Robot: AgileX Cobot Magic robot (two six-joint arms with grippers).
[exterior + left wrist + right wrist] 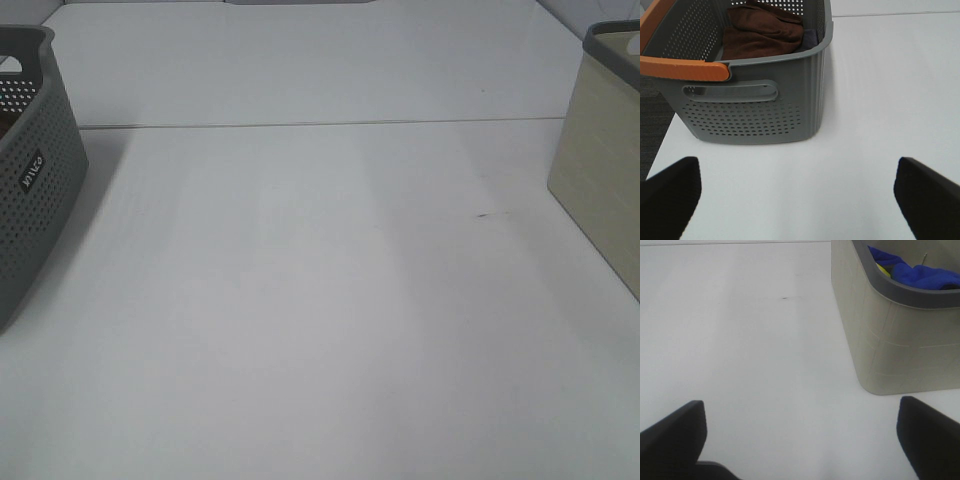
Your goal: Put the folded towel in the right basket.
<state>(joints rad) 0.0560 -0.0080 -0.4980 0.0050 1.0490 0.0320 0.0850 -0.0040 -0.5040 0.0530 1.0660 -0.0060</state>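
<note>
The right basket (pixel 600 170) is beige with a grey rim, at the table's right edge. In the right wrist view the basket (pixel 890 335) holds blue cloth (pixel 920 275) with a bit of yellow. The left grey perforated basket (pixel 30 180) stands at the left edge. In the left wrist view it (pixel 755 110) holds a folded brown towel (pixel 762 32). My left gripper (pixel 797 200) is open and empty over bare table in front of the grey basket. My right gripper (pixel 800 440) is open and empty beside the beige basket. Neither gripper shows in the exterior high view.
The grey basket has an orange handle (pixel 685 67). A seam (pixel 320 124) runs across the white table. A small dark mark (pixel 487 214) lies on the table near the beige basket.
</note>
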